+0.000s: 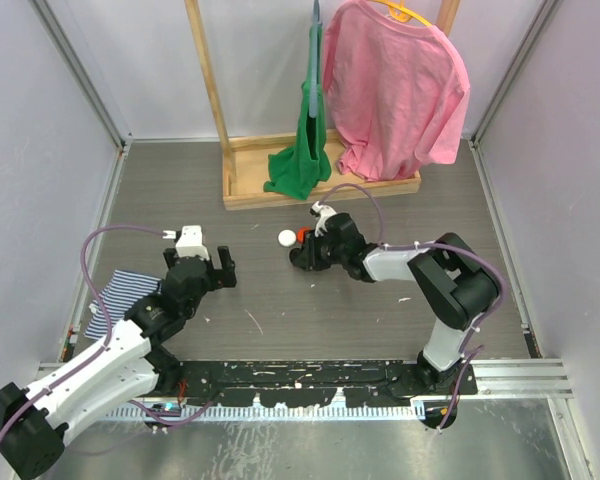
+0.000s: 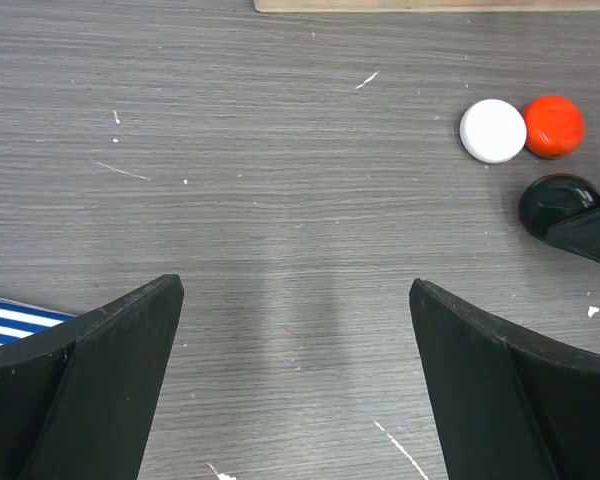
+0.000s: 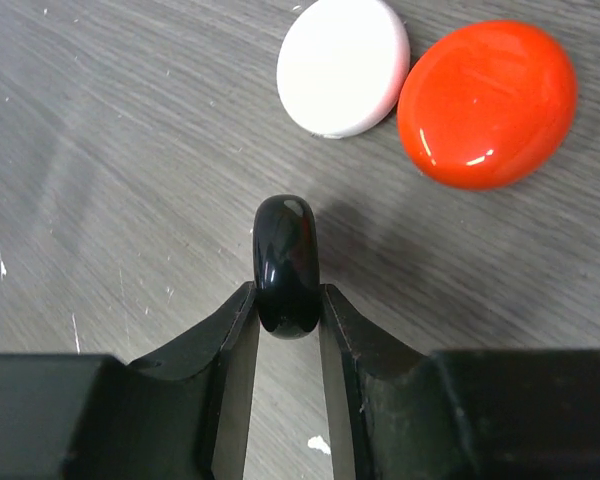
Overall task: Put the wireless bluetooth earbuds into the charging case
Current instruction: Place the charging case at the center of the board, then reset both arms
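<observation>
My right gripper [image 3: 285, 298] is shut on a glossy black rounded case [image 3: 285, 258] and holds it on edge just above the table. Just beyond it lie a white round case [image 3: 343, 65] and a red round case [image 3: 487, 103], side by side and touching. In the top view the white case [image 1: 286, 238] and the red case [image 1: 302, 236] sit mid-table at the right gripper [image 1: 300, 257]. My left gripper [image 1: 212, 270] is open and empty, well to their left. Its wrist view [image 2: 295, 290] shows the white case [image 2: 493, 130], the red case [image 2: 553, 126] and the black case [image 2: 557, 203]. No loose earbuds show.
A wooden rack [image 1: 320, 188] stands at the back with a pink shirt [image 1: 395, 85] and a green cloth [image 1: 305, 150] hanging on it. A blue-striped cloth [image 1: 125, 292] lies at the left edge, also at the left wrist view's lower left [image 2: 5, 318]. Walls close both sides.
</observation>
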Tool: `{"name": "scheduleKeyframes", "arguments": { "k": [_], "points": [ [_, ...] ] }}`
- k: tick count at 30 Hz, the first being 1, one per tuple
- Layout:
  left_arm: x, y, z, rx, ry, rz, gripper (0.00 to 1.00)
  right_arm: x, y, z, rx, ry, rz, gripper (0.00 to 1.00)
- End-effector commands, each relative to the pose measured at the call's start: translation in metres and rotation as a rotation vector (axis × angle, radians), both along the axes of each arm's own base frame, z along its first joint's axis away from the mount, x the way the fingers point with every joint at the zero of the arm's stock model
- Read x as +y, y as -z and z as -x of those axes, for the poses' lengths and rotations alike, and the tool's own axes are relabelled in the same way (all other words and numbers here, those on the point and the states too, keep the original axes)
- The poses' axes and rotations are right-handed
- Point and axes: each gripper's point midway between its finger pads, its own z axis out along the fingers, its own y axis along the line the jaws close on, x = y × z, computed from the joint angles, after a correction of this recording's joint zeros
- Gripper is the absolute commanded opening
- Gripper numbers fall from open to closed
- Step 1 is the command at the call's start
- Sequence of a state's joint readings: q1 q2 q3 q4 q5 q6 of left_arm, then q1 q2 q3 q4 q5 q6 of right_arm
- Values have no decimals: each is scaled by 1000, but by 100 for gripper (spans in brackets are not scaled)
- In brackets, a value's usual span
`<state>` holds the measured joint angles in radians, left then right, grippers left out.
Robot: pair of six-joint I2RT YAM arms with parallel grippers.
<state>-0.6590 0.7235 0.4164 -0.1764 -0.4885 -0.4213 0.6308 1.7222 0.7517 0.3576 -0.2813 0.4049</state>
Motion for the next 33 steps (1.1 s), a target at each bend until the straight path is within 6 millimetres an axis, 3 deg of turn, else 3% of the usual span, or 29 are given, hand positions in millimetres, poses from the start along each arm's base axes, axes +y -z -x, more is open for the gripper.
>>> {"name": "scheduleKeyframes", "arguments": {
  "k": [1,7,11,15,16,17,21,29,33],
  "points": [
    [5,-21,-6,-70,-44,29,98,11,-11,-23,16,68,-35,37],
    [9,-24,-4,-84,-57,37,98,4,-6,-28,32,117,-16,54],
    [12,-28,-2,-98,-66,49,98,-15,-8,-27,11,167,4,61],
    [16,-33,0,-125,-75,66,98,-36,-22,-22,-30,207,16,68],
    [18,-35,1,-138,-82,71,98,-44,-30,-21,-47,220,20,97],
    [20,-36,1,-146,-88,75,98,-53,-34,-20,-56,238,28,100],
    [28,-45,6,-180,-112,102,98,-88,-55,-12,-124,315,63,99],
    [41,-72,24,-273,-135,209,98,-176,-119,5,-349,618,170,99],
    [53,-84,35,-343,-160,284,98,-214,-151,23,-508,720,177,99]
  ]
}}
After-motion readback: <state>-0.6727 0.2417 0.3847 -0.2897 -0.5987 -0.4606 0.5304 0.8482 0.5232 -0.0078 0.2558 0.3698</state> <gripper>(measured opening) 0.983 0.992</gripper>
